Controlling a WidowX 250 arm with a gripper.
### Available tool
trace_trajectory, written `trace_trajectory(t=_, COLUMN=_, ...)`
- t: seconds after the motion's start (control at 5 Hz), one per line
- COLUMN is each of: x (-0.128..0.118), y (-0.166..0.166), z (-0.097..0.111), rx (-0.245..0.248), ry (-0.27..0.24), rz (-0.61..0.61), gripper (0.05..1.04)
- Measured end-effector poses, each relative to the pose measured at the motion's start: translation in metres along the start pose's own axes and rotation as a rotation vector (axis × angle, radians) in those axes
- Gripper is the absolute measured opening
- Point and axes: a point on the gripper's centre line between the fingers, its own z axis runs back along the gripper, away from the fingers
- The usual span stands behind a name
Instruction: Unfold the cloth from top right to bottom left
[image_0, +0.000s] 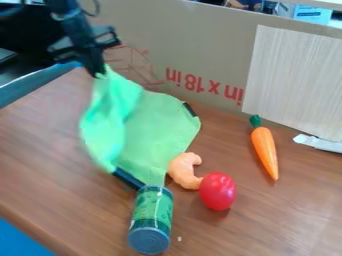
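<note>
Presently pinching the cloth (157, 130) by one raised corner in the claw (99, 74), beyond the can (152, 215), and draping the rest over the counter (50, 150) to the can's far end. Perhaps risking rolling the can by dragging the cloth low, nudging the shrimp (182, 171) near the can, or doubling the fold by letting go too soon.
</note>
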Motion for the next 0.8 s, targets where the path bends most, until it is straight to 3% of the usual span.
trace_trajectory(t=0.4, x=0.001, y=0.067, z=0.027, rx=-0.021, ry=0.079, rz=-0.101, gripper=0.067)
trace_trajectory(t=0.8, x=0.007, y=0.098, z=0.045, rx=0.001, ry=0.073, rz=-0.131, gripper=0.067)
